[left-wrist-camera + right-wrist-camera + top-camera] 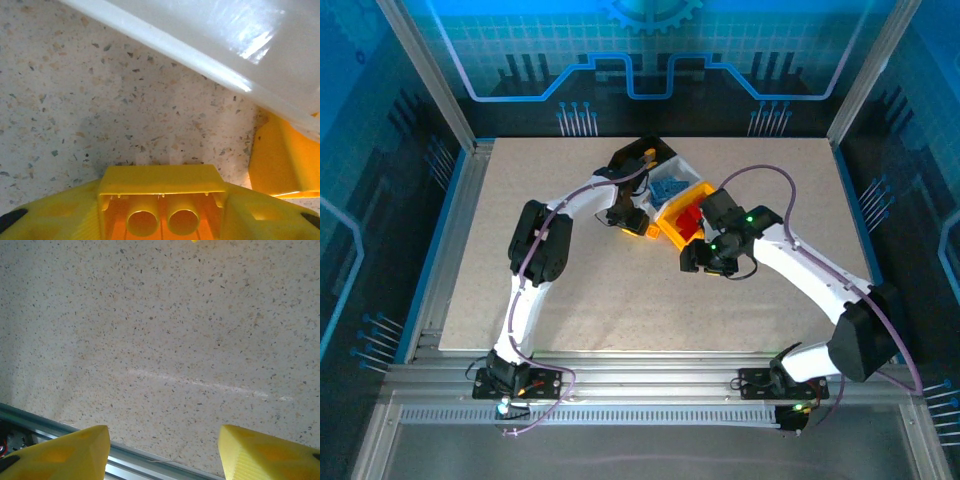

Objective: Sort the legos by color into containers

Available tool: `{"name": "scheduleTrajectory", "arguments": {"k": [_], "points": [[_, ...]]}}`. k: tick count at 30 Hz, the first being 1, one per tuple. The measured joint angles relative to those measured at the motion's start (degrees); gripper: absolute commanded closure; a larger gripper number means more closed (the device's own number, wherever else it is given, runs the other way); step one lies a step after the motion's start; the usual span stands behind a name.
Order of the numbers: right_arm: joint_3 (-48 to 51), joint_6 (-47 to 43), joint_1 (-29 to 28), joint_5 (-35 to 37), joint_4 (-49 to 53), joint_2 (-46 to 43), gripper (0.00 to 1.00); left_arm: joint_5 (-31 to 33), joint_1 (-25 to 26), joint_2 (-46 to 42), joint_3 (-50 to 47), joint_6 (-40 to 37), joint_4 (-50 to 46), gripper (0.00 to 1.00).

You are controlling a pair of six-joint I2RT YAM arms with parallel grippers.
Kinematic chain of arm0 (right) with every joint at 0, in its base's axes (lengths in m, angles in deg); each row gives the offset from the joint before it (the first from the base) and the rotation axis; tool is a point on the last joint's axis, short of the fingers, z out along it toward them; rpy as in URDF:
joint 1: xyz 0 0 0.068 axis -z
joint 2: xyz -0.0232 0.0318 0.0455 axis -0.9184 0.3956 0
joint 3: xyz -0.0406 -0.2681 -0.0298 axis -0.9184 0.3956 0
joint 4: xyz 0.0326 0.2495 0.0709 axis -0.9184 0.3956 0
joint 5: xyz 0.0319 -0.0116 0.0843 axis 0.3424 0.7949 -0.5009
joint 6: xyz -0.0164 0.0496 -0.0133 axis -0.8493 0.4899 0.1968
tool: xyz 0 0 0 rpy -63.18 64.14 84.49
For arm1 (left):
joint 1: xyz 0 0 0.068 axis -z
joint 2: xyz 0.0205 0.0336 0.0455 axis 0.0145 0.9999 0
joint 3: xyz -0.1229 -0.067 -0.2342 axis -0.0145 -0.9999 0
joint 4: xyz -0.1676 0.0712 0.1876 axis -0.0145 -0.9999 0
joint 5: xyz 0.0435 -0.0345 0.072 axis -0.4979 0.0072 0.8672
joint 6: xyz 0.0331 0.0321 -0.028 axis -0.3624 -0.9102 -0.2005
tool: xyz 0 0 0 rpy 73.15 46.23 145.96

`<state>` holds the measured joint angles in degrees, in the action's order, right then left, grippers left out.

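The white bin (pixel 686 166) holds blue legos (pixel 669 188), yellow bin (pixel 671 231) red legos (pixel 692 218).

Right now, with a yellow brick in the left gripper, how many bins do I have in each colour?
Black bin: 1
White bin: 1
Yellow bin: 1
Total: 3 bins

Speckled tabletop (pixel 620 300) (aluminium-framed) sits inside blue, circuit-patterned walls (pixel 740 40).
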<state>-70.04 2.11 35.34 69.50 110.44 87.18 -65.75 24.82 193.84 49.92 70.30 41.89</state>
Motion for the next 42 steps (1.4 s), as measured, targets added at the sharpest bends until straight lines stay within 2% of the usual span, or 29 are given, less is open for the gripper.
{"name": "scheduleTrajectory", "arguments": {"k": [6, 10, 15, 20, 29, 36, 39, 42], "points": [[0.0, 0.2, -0.5, 0.1, -0.2, 0.3, 0.39, -0.4, -0.4, -1.9, -3.3, 1.2, 2.3, 0.49], [-0.5, 0.2, -0.5, 0.3, -0.2, 0.6, 0.39, -3.0, -2.2, -5.2, -7.8, 5.0, 2.6, 0.49], [-1.3, 0.2, -0.5, 0.3, -1.3, 2.6, 0.39, -10.3, -7.9, -10.2, -10.2, 15.7, 4.7, 0.49], [-1.3, 0.2, -0.5, 0.2, -2.1, 4.0, 0.39, -18.5, -13.5, -12.1, -8.4, 32.0, 13.1, 0.49], [0.8, 0.6, -0.5, -0.6, -4.1, 2.5, 0.39, -24.9, -13.4, -1.7, 6.5, 58.0, 28.4, 0.48], [4.7, 1.9, -0.5, -0.6, -4.2, -0.6, 0.39, -25.0, -13.4, 7.9, 14.3, 71.3, 35.8, 0.48], [5.2, 2.1, -0.5, -0.6, -4.2, -1.2, 0.39, -25.0, -13.4, 10.5, 15.1, 75.5, 37.8, 0.40], [5.2, 2.1, -0.5, -0.6, -4.1, -1.3, 0.39, -25.0, -13.4, 12.6, 16.0, 78.6, 39.3, 0.38]]}}
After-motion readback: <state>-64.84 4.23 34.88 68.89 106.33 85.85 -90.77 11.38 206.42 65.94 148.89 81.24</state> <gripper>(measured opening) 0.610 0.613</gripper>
